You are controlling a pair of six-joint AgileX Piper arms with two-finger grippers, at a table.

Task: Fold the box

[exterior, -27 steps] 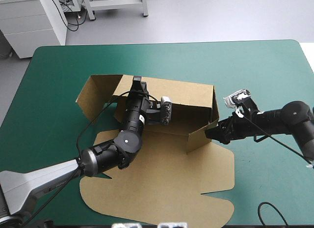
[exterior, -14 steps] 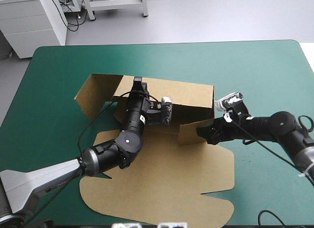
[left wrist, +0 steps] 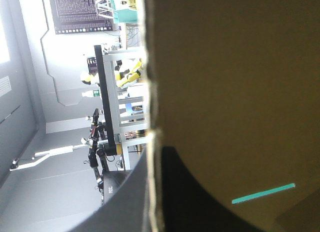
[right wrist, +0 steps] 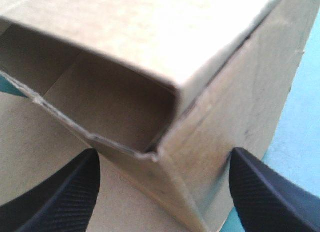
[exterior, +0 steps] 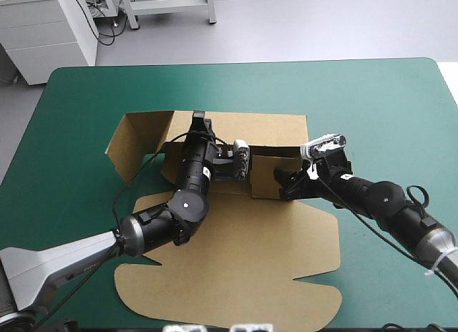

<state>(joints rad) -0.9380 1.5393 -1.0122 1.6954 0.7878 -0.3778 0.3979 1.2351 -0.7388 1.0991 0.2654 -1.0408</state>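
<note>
High view has the table [exterior: 386, 103] with its teal-green cover filling most of the scene, and the box [exterior: 236, 267], a cut sheet of brown board, lying left of the table's middle. The box's broad lid panel with rounded corners lies flat toward the near edge, its long rear wall stands raised, a side flap angles outward at the box's left end, and a short wall is turned inward at its right end. At the top edge of the rear wall, the left gripper [exterior: 198, 119] is clamped on the board; its wrist view shows the black fingers [left wrist: 200, 202] all but closed with the sheet's edge between them. At the box's right corner, the right gripper [exterior: 283, 183] is spread wide, holding nothing, its black fingers [right wrist: 65, 192] on either side of that raised corner.
</note>
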